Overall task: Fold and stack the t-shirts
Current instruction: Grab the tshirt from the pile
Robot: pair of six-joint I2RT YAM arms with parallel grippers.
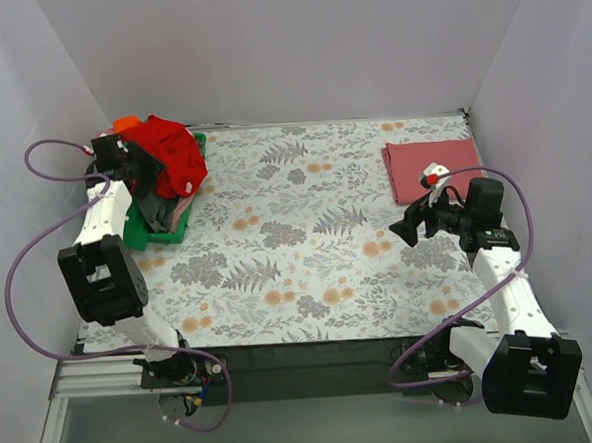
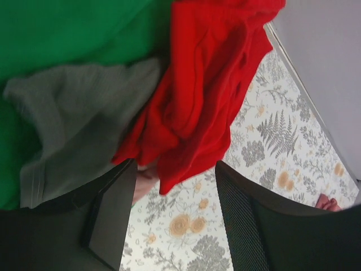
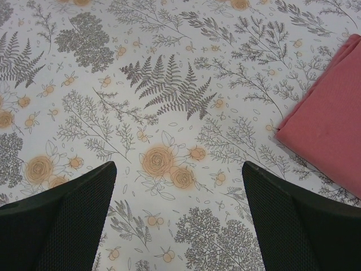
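Observation:
A pile of t-shirts lies in a green basket at the far left. The bright red t-shirt is on top, over a grey one, with an orange one behind. My left gripper is over the pile, jaws about half open. In the left wrist view the red t-shirt hangs down to the gap of the left gripper, beside the grey t-shirt and green cloth. A folded rose-red t-shirt lies at the far right. My right gripper hovers open and empty, near-left of it.
The floral table cloth covers the table. White walls close in the left, back and right sides. A bit of pink cloth shows by my left finger. The right gripper sees only bare cloth under its jaws.

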